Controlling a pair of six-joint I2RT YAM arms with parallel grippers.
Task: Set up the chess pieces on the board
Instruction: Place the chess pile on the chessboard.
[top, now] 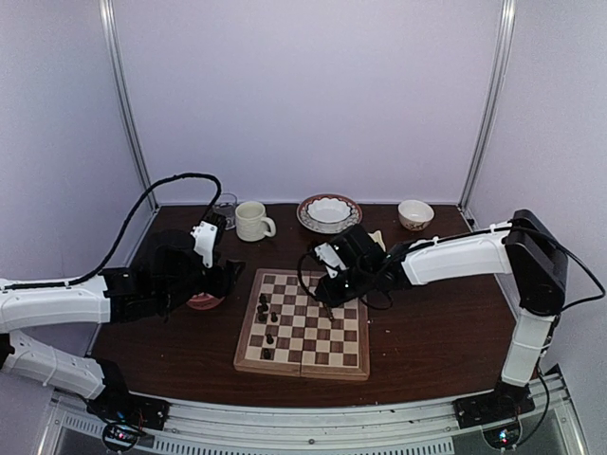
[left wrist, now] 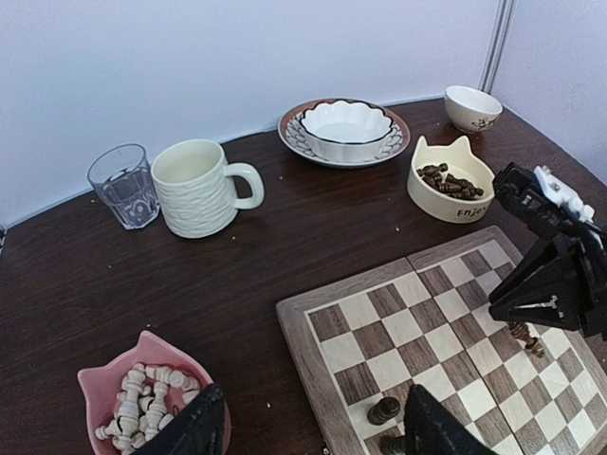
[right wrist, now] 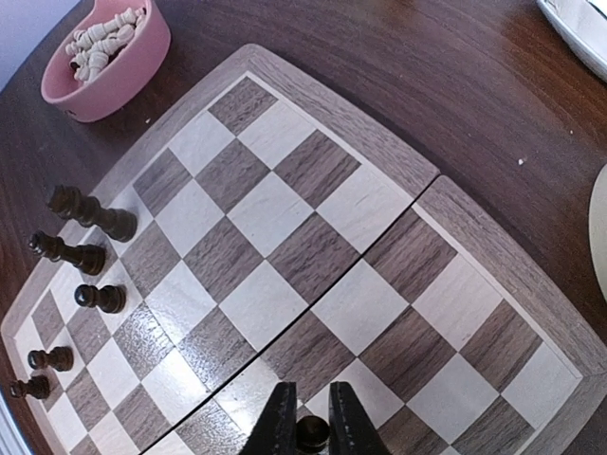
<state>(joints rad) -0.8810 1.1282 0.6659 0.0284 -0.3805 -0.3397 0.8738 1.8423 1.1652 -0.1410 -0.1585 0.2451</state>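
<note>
dark piece (right wrist: 312, 434) pinched in r gripper (right wrist: 311, 417) at board (right wrist: 285, 237); l gripper (left wrist: 313, 408) jaws apart, nothing held

Two arms in glossy white link shells, left arm (top: 52, 301), right arm (top: 455, 256), bulky black joint housings and wrists, long looped black cable (top: 185, 175) above the left arm, black base mounts (top: 488, 409), right pincer (right wrist: 311, 398) with slim dark fingers (right wrist: 281, 417)

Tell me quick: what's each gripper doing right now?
Left gripper: open, holding nothing.
Right gripper: closed on a dark chess piece.
</note>
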